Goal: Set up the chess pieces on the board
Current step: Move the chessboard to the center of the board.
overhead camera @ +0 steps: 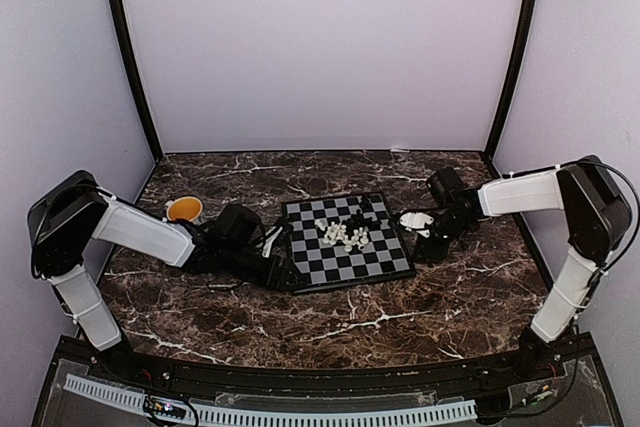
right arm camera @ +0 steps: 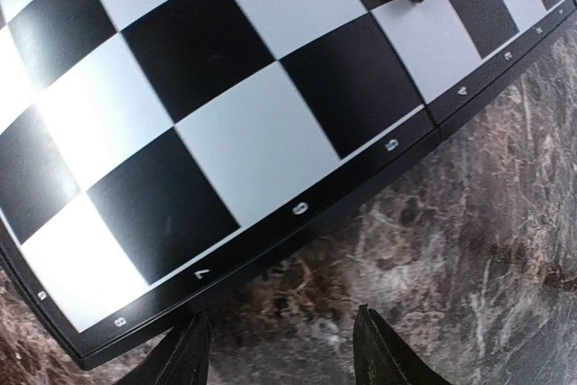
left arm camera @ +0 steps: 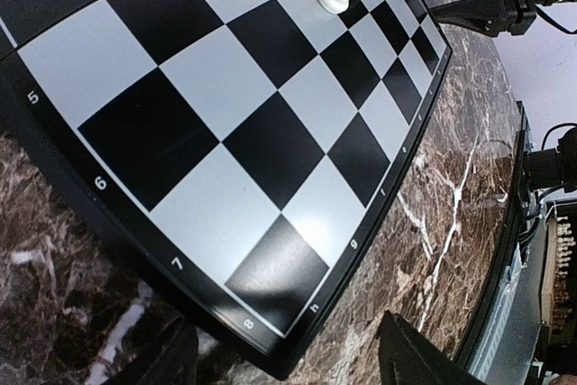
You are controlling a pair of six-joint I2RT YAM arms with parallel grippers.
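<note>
White and black chess pieces (overhead camera: 343,236) sit heaped mid-frame at the centre of the board (overhead camera: 380,262), none on home ranks, so setup seems unstarted; the left tool (left arm camera: 288,362) and right tool (right arm camera: 284,353) hang open and empty at its edges.

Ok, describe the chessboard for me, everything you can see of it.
The board is a square of black and pale grey checks with a thin dark border carrying white numerals and letters; its surface looks smooth and slightly glossy. It lies flat on the marble-patterned table, turned a little askew. The chess pieces sit heaped near its middle, some toppled. The left pincer is at its near left corner and the right pincer at its right edge, both open, neither gripping it.
</note>
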